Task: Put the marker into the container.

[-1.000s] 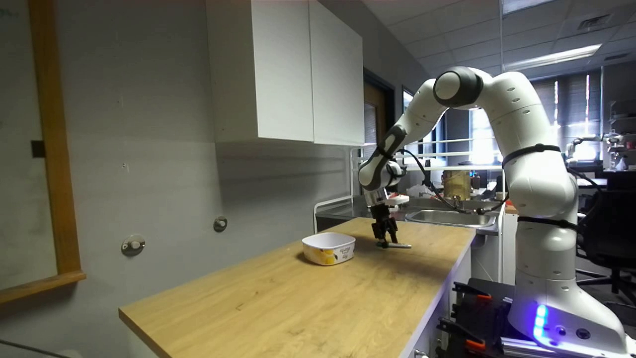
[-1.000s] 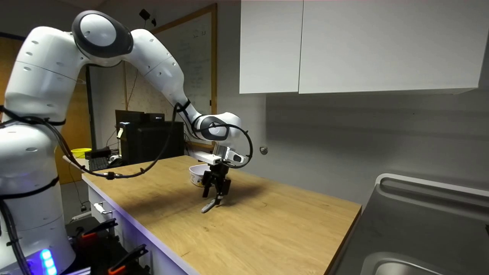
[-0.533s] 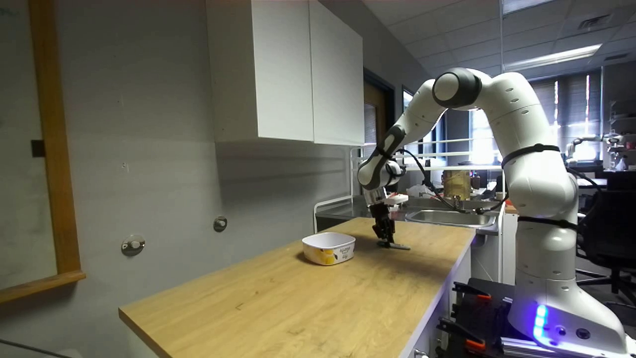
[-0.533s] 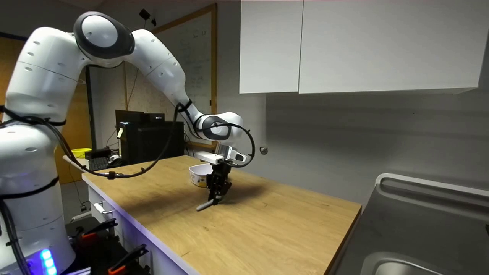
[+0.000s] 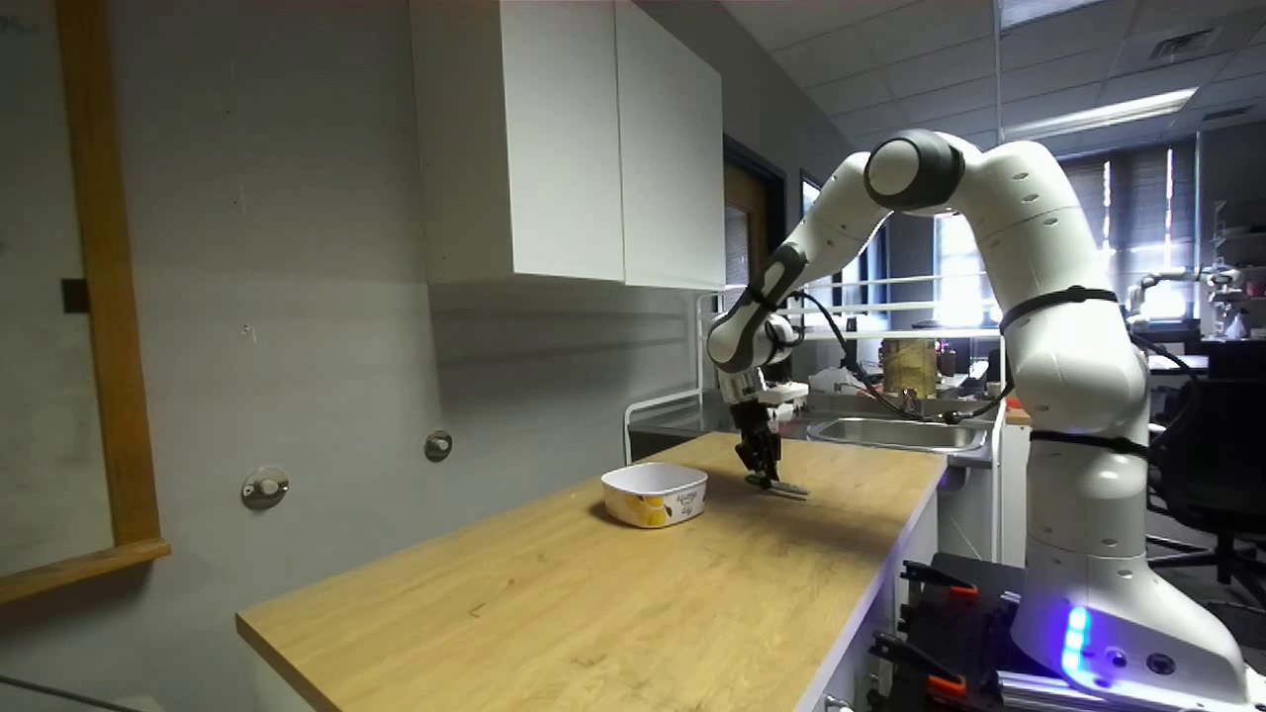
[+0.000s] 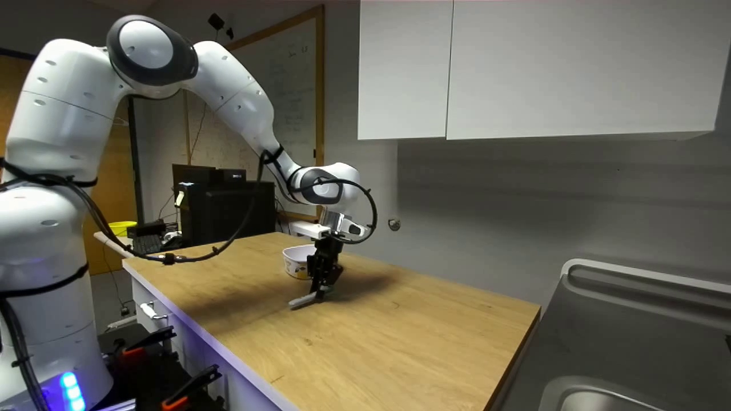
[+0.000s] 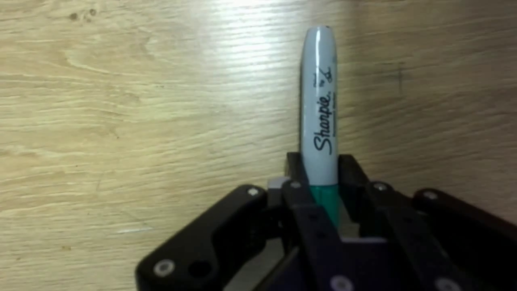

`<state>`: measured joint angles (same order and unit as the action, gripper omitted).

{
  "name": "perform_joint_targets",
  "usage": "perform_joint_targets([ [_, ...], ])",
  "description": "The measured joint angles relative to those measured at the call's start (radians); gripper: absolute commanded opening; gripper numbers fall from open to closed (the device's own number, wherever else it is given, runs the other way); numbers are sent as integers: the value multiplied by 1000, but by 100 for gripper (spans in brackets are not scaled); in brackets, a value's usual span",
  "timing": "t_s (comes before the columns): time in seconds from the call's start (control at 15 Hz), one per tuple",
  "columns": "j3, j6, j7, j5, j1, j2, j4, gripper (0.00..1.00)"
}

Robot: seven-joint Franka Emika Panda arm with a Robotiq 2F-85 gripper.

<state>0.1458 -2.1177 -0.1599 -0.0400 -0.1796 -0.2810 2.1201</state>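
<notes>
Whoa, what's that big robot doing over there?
A robot arm has its gripper closed on a grey marker with a green cap, low over the wooden counter. I can't tell for sure whether the marker touches the counter. The white bowl stands upright on the same counter, apart from the gripper, and the marker isn't in it yet.
</notes>
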Motion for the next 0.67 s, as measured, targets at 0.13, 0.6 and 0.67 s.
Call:
perform_joint_targets([
  [0.13, -10, 23, 56, 3, 31, 57, 12, 9],
  [0.6, -93, 137, 287, 3, 150, 338, 23, 9],
  [0.67, -109, 140, 315, 3, 162, 366, 19, 9],
])
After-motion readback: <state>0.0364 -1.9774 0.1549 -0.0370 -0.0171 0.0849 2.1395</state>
